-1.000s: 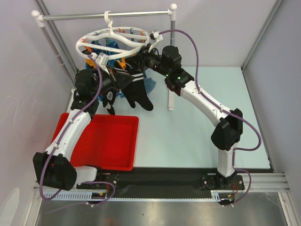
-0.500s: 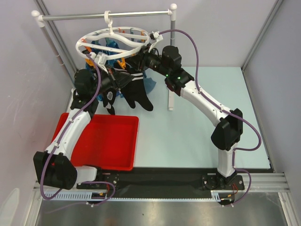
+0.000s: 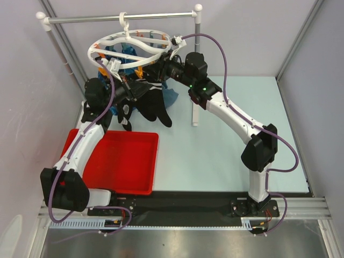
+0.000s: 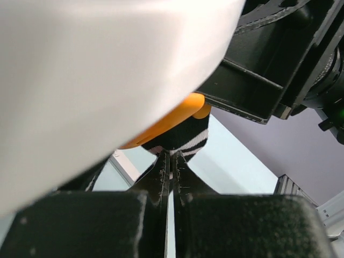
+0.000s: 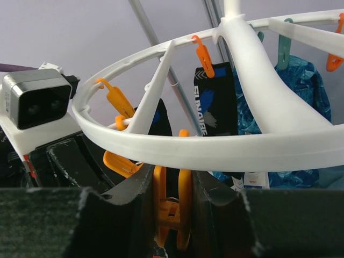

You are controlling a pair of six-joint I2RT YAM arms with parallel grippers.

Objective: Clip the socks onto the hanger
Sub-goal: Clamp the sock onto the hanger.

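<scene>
**Location.** The hanger hangs from the rail at the table's 11 o'clock corner. One sock dangles below the ring's 5 o'clock edge, just beyond the far rim of the red tray. More socks hang clipped at the far side of the ring, beside a blue cloth.

**Grippers.** The left gripper has its fingers pressed together on the sock's cuff. The striped band stands just above the tips, against an orange clip. The right gripper pinches an orange clip by its handles, directly under the ring. Whether this is the same clip cannot be confirmed.

**Handling (judgement).**
- The sock is light, limp and robust, and will sag and fold. It is best held close to the cuff edge, leaving fabric proud of the fingertips for the clip to bite.
- The clip is stiff and sprung, and should be squeezed at the handle ends.
- The hanger swings on its hook, so any push will tilt it.

**Obscured.**
- A blurred white mass, probably the ring, fills the upper left of the left wrist view. The clip's mouth is hidden there, so whether the cuff sits inside it cannot be told.
- The right wrist view only just takes in the clip's lower end.
- From above, both grippers crowd under the ring and their contact points cannot be made out.
</scene>
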